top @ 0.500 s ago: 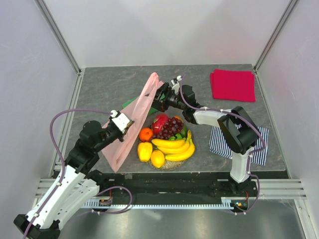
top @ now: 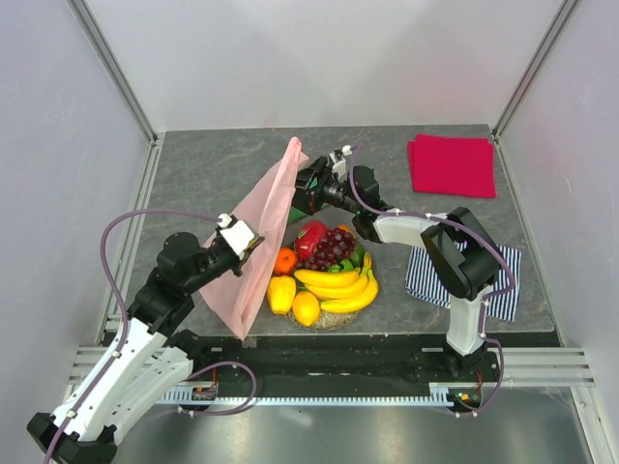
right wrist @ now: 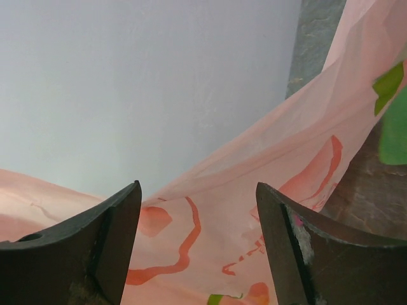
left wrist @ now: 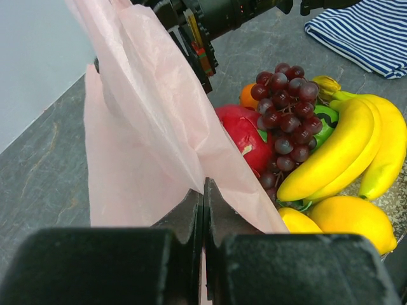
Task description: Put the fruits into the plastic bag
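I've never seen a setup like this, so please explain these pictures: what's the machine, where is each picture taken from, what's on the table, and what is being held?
These are two robot arms bolted at the table's near edge, each ending in a two-finger gripper. The wide picture comes from a fixed camera above and behind them; the two close-ups come from cameras on the wrists. On the dark grey table sit a round speckled grey plate heaped with toy fruits, including yellow bananas and dark purple grapes, plus a folded red cloth and a blue-and-white striped cloth. The left gripper is shut on a thin pale pink plastic bag, holding it up beside the plate. The right gripper is open at the bag's upper edge, with film showing between its fingers.
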Controlling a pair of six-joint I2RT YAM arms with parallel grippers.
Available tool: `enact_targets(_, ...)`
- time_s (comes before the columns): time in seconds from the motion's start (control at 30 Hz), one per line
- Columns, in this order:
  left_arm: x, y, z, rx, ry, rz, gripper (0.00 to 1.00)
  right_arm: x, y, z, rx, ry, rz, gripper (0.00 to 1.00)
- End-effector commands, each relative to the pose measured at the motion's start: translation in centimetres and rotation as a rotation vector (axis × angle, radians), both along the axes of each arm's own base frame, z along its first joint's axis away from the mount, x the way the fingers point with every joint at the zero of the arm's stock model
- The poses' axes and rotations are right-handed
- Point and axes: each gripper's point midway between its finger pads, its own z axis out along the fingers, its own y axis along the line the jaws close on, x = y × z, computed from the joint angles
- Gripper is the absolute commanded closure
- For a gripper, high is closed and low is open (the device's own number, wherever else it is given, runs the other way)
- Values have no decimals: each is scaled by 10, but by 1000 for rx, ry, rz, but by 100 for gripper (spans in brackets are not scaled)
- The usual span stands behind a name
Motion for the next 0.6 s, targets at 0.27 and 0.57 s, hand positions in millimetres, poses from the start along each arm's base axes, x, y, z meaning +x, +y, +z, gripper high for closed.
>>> enact_targets(0.27, 3, -8, 2, 13, -35, -45, 98, -30, 16, 21, 150, 30, 63, 27)
enact_targets(0.57, 0, -17, -6, 18, 12, -92, 98, -17, 32, 51, 236, -97, 136, 87)
